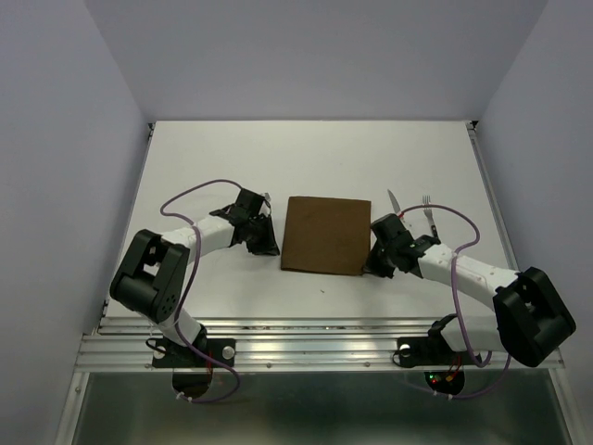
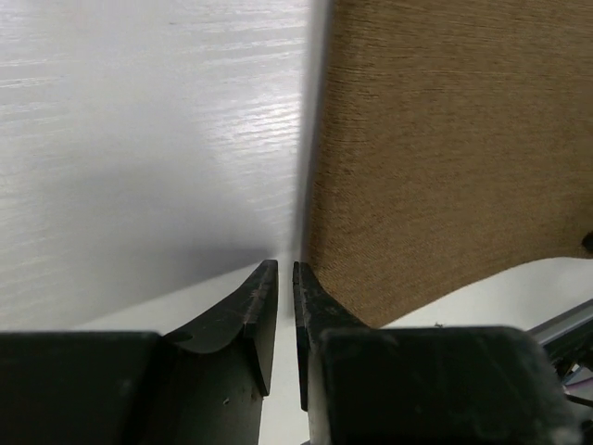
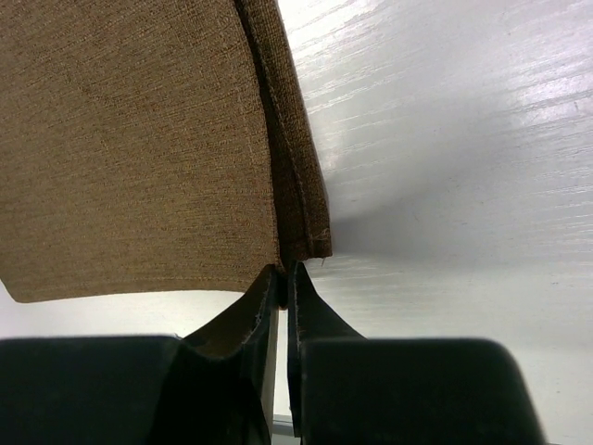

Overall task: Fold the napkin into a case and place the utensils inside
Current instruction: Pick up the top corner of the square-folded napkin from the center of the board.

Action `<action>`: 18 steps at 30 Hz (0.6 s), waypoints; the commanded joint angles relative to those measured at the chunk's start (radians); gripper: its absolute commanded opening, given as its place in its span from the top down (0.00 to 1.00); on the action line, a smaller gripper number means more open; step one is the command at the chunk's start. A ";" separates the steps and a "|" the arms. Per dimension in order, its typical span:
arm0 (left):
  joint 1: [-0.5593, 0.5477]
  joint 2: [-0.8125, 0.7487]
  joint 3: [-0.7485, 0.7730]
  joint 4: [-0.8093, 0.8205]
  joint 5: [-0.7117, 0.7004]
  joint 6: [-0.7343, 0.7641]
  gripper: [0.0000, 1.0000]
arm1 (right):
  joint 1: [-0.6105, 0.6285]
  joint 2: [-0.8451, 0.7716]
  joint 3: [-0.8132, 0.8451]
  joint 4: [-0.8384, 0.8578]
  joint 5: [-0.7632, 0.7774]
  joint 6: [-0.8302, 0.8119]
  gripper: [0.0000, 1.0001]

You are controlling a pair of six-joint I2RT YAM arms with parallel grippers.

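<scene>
The dark brown napkin [image 1: 324, 235] lies flat mid-table. My left gripper [image 1: 267, 243] rests at its near left corner. In the left wrist view [image 2: 285, 267] the jaws are closed to a thin slit with only bare table showing in it, and the napkin [image 2: 445, 158] has its left edge running just behind the right finger. My right gripper [image 1: 376, 263] is at the near right corner. In the right wrist view [image 3: 285, 271] it is shut, with the napkin's [image 3: 139, 148] layered hem corner pinched at the tips. The knife [image 1: 393, 202] and fork [image 1: 428, 212] lie right of the napkin.
The white table [image 1: 306, 153] is walled by pale panels on the left, right and back. A metal rail [image 1: 306, 338] runs along the near edge, where the arm bases sit. Purple cables loop over both arms.
</scene>
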 commanded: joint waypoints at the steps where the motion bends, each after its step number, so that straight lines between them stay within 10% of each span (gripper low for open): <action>1: -0.018 -0.110 0.039 -0.010 -0.011 0.022 0.76 | 0.005 -0.015 0.029 -0.019 0.017 -0.004 0.97; 7: -0.044 -0.107 0.017 -0.003 0.034 0.015 1.00 | 0.005 -0.012 0.058 -0.039 0.026 -0.013 0.90; 18: -0.105 -0.092 -0.035 0.056 0.045 -0.031 1.00 | 0.005 -0.024 0.035 -0.033 0.040 -0.001 0.75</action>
